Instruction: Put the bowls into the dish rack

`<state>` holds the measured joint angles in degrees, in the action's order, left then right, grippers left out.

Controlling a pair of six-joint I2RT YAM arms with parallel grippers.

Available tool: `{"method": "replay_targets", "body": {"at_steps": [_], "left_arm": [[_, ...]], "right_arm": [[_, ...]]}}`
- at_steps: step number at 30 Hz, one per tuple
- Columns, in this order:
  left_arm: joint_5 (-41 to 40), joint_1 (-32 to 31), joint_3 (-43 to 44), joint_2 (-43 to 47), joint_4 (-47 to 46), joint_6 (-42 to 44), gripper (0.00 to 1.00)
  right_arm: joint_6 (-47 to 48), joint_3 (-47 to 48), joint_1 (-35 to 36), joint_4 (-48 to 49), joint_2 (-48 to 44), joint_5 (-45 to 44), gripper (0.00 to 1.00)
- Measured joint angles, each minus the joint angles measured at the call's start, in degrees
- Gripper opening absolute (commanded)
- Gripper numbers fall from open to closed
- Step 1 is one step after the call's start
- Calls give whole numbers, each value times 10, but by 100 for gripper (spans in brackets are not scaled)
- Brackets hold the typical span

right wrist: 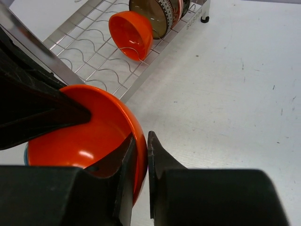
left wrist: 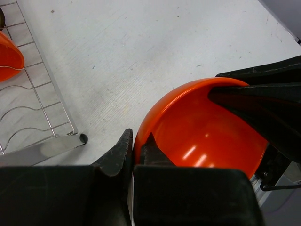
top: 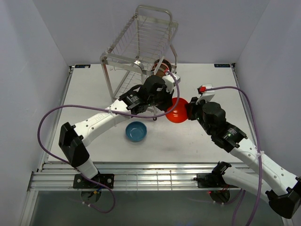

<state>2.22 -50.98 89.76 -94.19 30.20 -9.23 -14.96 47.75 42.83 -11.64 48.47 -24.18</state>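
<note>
Beside dish rack (top: 141,37) | glossy plain orange bowl (top: 177,113) | left jaws, right jaws each pinching its rim

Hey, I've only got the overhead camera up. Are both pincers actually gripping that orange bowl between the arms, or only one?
Observer: Both. In the left wrist view, the left pincer has the rim of the orange bowl between its fingers, one inside and one outside.
Operator: And the right one?
Observer: Same. The right wrist view shows the right pincer pinching the opposite rim.
Operator: I can't make out the rack's lower tier. Is anything in it?
Observer: A second orange bowl stands on edge in the wire slots of the dish rack, and a dark bowl with a patterned band sits behind it.
</note>
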Motion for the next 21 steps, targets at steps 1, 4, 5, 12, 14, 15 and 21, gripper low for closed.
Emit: {"method": "replay_targets", "body": {"at_steps": [1,4,5,12,14,15,21], "left_arm": [[2,0,1,0,0,-3,0],[3,0,2,0,3,-6,0],[3,0,2,0,6,-7,4],[-3,3,8,0,6,-7,40],[-7,3,18,0,-6,-4,49],[-12,3,23,0,-12,-2,53],[-31,2,40,9,-38,22,68]], "right_arm": [[1,2,0,0,0,-1,10],[5,2,-1,-3,2,1,8],[4,2,-2,-3,3,4,8],[3,3,-5,-2,16,12,8],[3,3,-5,-4,17,14,8],[4,3,-5,-5,17,14,8],[6,3,-11,-5,17,8,8]]}}
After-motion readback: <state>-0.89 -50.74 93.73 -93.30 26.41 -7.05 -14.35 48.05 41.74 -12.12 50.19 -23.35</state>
